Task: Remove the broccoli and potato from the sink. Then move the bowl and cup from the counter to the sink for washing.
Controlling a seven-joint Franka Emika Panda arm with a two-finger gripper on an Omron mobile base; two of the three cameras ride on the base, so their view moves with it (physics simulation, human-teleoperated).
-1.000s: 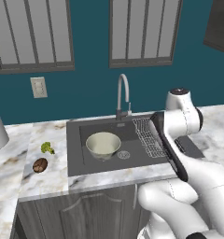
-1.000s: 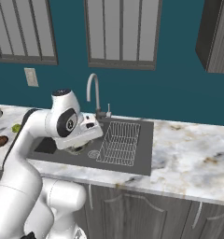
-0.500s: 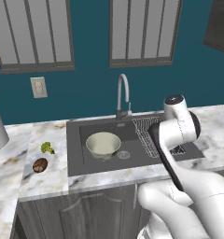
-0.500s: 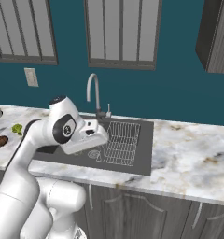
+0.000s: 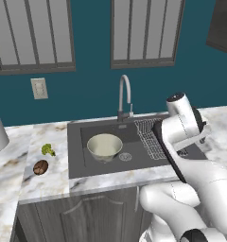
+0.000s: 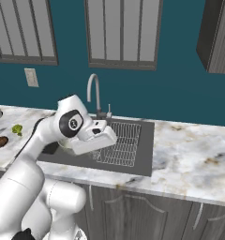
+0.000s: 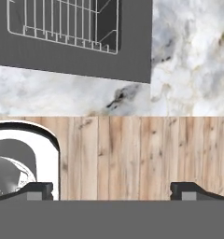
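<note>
With the broccoli [image 5: 48,149] and potato [image 5: 40,167] already on the counter [image 5: 11,170] and the bowl [image 5: 105,146] in the sink [image 5: 134,134], the gripper [image 7: 111,191], jaws wide and empty, should search the right-hand marble for the cup.

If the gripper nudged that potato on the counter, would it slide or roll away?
The potato looks like a small rounded oval lump, so it would probably roll or wobble rather than slide. It sits close beside the broccoli on smooth marble counter, so a push could well knock that too.
</note>
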